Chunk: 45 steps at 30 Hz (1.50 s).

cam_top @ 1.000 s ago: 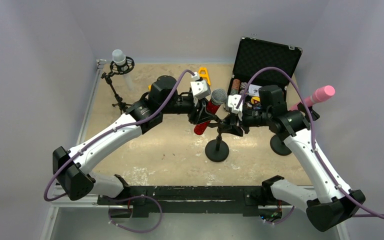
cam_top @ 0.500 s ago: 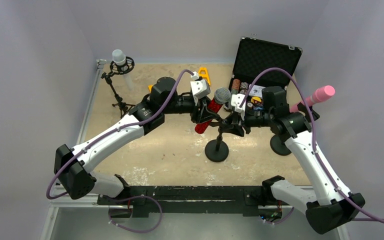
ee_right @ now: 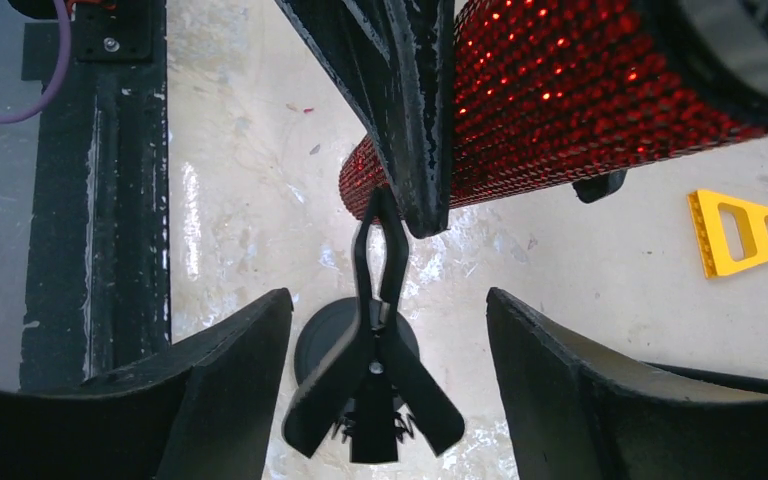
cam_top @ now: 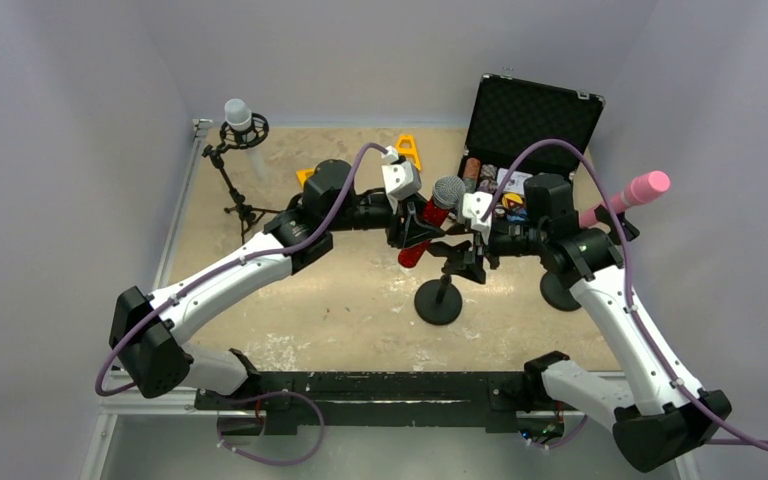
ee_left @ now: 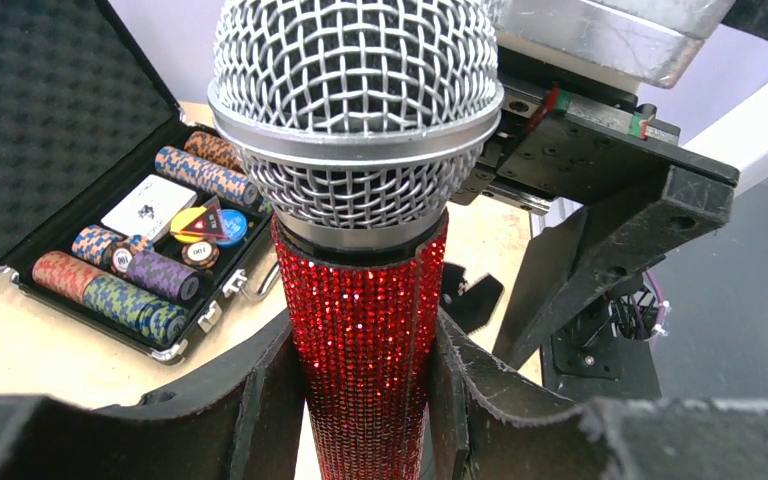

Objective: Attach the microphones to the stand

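My left gripper (cam_top: 416,232) (ee_left: 363,335) is shut on the glittery red microphone (cam_top: 428,222) (ee_left: 365,330), held tilted, silver mesh head (ee_left: 355,100) up, above the middle stand (cam_top: 438,300). The microphone's lower end (ee_right: 365,180) hangs just over the tips of the stand's black spring clip (ee_right: 372,385). My right gripper (cam_top: 463,256) (ee_right: 388,345) is open, its fingers either side of that clip and apart from it. The white microphone (cam_top: 237,113) sits on the back-left stand. The pink microphone (cam_top: 632,191) sits on the right stand.
An open black case (cam_top: 533,112) (ee_left: 50,120) with poker chips stands at the back right. A yellow triangle piece (cam_top: 409,150) (ee_right: 745,230) lies behind the arms. The black front rail (ee_right: 90,190) runs along the near edge.
My left gripper has carried the red microphone a little to the right, over the clip. The middle stand has shifted slightly to the right as my right gripper opened.
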Motion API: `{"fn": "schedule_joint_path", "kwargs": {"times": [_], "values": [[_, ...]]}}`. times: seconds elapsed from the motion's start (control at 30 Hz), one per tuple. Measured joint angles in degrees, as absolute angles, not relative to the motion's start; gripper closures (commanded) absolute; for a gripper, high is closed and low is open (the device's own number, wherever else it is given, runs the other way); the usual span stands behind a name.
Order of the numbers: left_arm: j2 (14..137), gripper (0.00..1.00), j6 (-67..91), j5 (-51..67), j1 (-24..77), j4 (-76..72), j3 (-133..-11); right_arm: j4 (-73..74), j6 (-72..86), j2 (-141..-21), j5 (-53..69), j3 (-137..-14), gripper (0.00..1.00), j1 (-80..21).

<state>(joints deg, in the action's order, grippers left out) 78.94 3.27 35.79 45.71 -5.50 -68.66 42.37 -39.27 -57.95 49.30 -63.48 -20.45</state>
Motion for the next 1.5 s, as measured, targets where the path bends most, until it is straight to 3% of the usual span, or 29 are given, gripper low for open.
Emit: {"fn": "schedule_joint_path", "kwargs": {"times": [0.17, 0.3, 0.73, 0.8, 0.87, 1.0, 1.1, 1.5], "values": [[78.98, 1.0, 3.33, 35.77, 45.89, -6.15, -68.55, 43.24, -40.56, -57.74, 50.52, -63.53, 0.13, -19.27], [78.98, 1.0, 3.18, 35.79, 45.93, -6.13, -68.55, 46.09, -43.11, -57.69, 52.25, -64.36, 0.1, -15.53], [78.17, 1.0, 0.3, 35.73, 45.93, -3.75, -68.55, 53.95, -51.51, -57.84, 56.05, -65.39, 0.16, -13.1], [77.6, 1.0, 0.19, 35.75, 45.93, -3.57, -68.55, 54.63, -52.25, -58.52, 56.64, -65.43, 0.22, -13.1], [76.99, 1.0, 0.19, 35.79, 45.93, -3.55, -68.55, 55.0, -52.82, -59.07, 56.8, -65.45, 0.35, -13.1], [75.96, 1.0, 0.38, 36.29, 45.95, -3.62, -68.42, 55.24, -53.74, -59.35, 57.21, -65.45, 0.8, -13.1], [74.7, 1.0, 0.64, 36.01, 45.67, -4.05, -67.18, 55.7, -53.93, -58.74, 57.56, -65.28, 0.99, -13.06], [74.74, 1.0, 4.16, 38.37, 46.85, -7.51, -64.82, 55.24, -52.23, -58.5, 58.35, -64.88, 1.0, -13.1]]}}
